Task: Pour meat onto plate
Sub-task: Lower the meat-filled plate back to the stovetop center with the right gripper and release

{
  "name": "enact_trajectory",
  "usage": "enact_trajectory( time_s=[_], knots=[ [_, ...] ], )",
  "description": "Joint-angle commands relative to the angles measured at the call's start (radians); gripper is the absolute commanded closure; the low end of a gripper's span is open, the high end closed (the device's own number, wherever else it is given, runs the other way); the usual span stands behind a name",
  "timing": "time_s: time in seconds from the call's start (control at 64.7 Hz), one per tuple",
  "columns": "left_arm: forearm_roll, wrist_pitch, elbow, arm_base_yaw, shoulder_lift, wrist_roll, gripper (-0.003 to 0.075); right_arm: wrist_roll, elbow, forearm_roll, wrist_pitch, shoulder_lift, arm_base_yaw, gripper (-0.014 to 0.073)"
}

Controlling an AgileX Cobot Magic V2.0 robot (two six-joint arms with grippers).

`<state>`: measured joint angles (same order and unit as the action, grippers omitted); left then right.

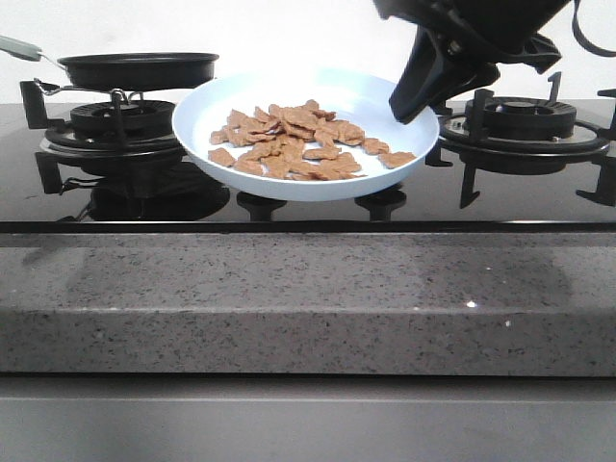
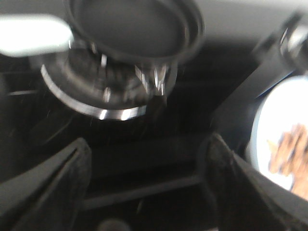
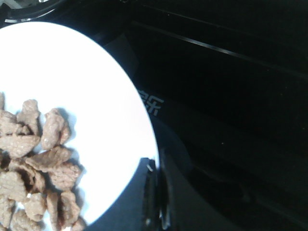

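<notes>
Meat (image 1: 294,144) lies as a loose heap of small, flat, light-brown pieces, spread over the middle and right of the plate (image 1: 207,120), with a few strays near its right rim. That plate is round, shallow, pale blue-white and tilted, its far side raised; it sits between the two burners at the centre of the dark glass hob. My right end effector (image 1: 416,96) is clenched on the plate's right rim, coming down at a slant from the upper right; in my right wrist view one finger (image 3: 153,192) lies against the white edge, with the meat just beside it on the plate's floor. To the left, a black frying pan (image 1: 140,69) rests on the left burner grate (image 1: 115,125), just beside the plate's left rim, its pale handle (image 1: 19,46) pointing left. The right burner (image 1: 527,120) stands behind my right arm. Nearer, the grey speckled table (image 1: 308,298) runs the full width. My left end effector (image 2: 149,192) hangs released above the hob near the pan, fingers spread wide; that view is blurred.
</notes>
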<state>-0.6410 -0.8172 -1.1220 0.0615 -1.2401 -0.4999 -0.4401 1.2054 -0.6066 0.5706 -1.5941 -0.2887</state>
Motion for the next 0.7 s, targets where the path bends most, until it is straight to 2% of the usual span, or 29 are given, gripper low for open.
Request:
enact_trajectory(
  time_s=[0.0,0.124,0.232,0.433,0.68],
  knots=[
    [0.215,0.109,0.024,-0.091,0.111,0.163,0.0227,-0.012,0.023,-0.011,-0.038,0.029,0.000,0.0652],
    [0.483,0.126,0.080,-0.188,0.205,0.369,0.0227,-0.012,0.023,-0.011,-0.038,0.029,0.000,0.0652],
    [0.593,0.113,0.128,-0.227,0.280,0.485,0.0227,-0.012,0.023,-0.011,-0.038,0.029,0.000,0.0652],
    [0.614,0.097,0.195,-0.232,0.390,0.509,0.0227,-0.012,0.023,-0.011,-0.038,0.029,0.000,0.0652],
    [0.612,0.087,0.206,-0.232,0.455,0.509,0.0227,-0.012,0.023,-0.011,-0.038,0.029,0.000,0.0652]
  ],
)
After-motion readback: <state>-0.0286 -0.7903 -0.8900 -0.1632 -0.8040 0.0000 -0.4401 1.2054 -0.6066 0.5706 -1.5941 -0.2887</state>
